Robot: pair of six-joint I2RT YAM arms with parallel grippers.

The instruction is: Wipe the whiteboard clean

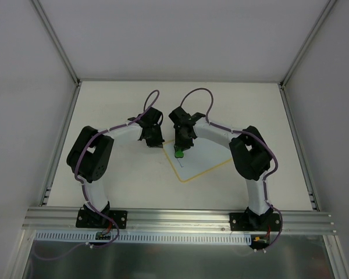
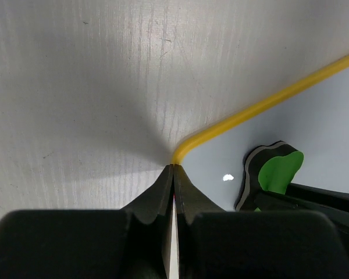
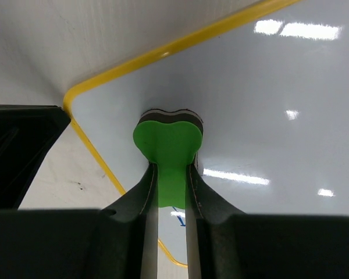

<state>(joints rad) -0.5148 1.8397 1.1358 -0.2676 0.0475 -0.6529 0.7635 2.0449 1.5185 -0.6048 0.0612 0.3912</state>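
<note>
1. The whiteboard (image 1: 202, 160) lies flat on the desk (image 1: 119, 110), turned at an angle, between my two arms and near the middle of the surface.
2. My left hand (image 2: 173, 171) has its fingers pressed together, with the tips right at one rounded yellow corner of the board. I cannot tell whether they nip the rim or only press it down. I take this as bracing the board while the other hand wipes.
3. My right hand (image 3: 171, 167) pinches the green eraser (image 3: 167, 138) by its grip, and the dark felt side sits on the white surface just inside that same corner.
4. All the board surface I can see from the right wrist is clean except for a small blue mark, showing only lamp glare elsewhere.
5. A short blue stroke (image 3: 176, 213) shows under my right fingers, on the near side of the eraser, so some ink is left.
6. My right arm hides part of the board from above, so I cannot say whether that part is clean.
7. I judge the wiping to be well along but not finished: the blue remnant needs a pass, and the hidden part needs a check.
</note>
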